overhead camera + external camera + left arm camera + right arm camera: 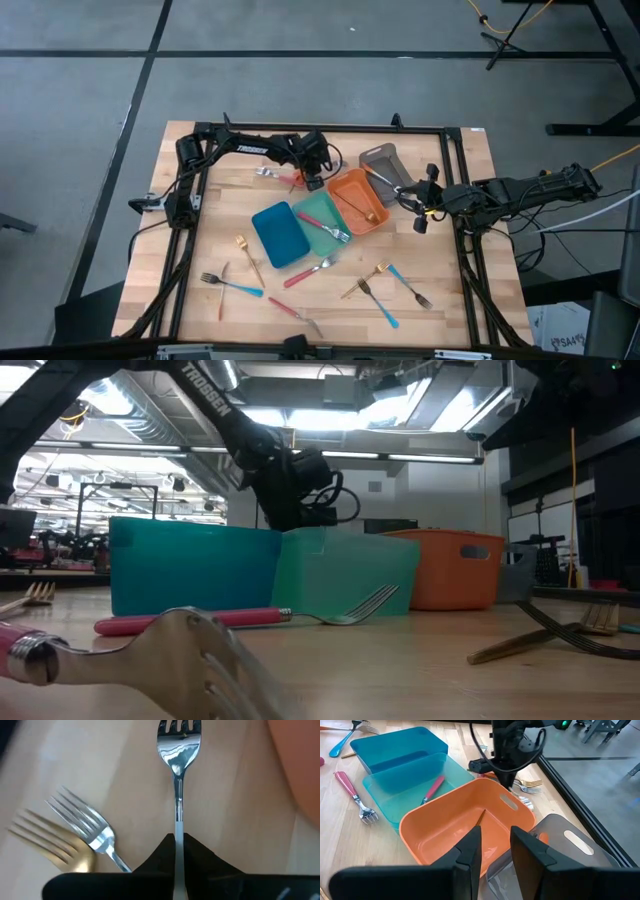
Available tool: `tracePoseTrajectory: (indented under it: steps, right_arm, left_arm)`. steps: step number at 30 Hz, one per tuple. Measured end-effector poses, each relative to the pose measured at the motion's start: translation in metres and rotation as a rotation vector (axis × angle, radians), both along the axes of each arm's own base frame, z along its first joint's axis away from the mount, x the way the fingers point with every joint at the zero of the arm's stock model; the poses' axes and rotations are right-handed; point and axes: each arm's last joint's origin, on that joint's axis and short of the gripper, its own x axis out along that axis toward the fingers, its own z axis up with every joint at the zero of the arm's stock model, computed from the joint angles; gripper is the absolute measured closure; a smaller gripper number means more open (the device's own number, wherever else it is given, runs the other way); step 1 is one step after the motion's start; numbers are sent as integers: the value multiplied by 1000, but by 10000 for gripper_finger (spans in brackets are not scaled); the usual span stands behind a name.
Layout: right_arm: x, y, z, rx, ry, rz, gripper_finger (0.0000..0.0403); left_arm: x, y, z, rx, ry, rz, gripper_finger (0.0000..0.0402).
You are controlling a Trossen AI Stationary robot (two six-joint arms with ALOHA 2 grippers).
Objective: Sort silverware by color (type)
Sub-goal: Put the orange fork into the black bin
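Near the counter's far edge, the left tool (178,845) is clamped on a silver fork (178,750), so it's mid-pick; next it needs lifting to a tray. Right tool (495,851) waits, fingers apart, beside the orange tray (420,827).

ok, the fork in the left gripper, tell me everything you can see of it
The silver metal fork is shiny and plain, with four tines and a slim neck; room lights reflect off its head. The left gripper is shut on its handle, so the handle's colour is hidden. In the left wrist view it points straight out from the fingers over the light wooden table, beside a second silver fork and a gold fork lying there. Whether it touches the table cannot be told.
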Motion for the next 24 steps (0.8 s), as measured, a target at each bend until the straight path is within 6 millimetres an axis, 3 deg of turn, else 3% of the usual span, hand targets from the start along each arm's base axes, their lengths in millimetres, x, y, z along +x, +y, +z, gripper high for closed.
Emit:
tracePoseTrajectory:
  steps: [8,14,24]
  right_arm:
    - [2,0,3,10,-41,0,308]
    - [4,1,13,26,-113,-2,308]
    - [2,-18,59,48,-251,-112,308]
  left_arm:
    - [16,4,41,64,16,-50,391]
    - [32,-5,77,201,58,-113,391]
    - [61,-48,129,439,49,-256,391]
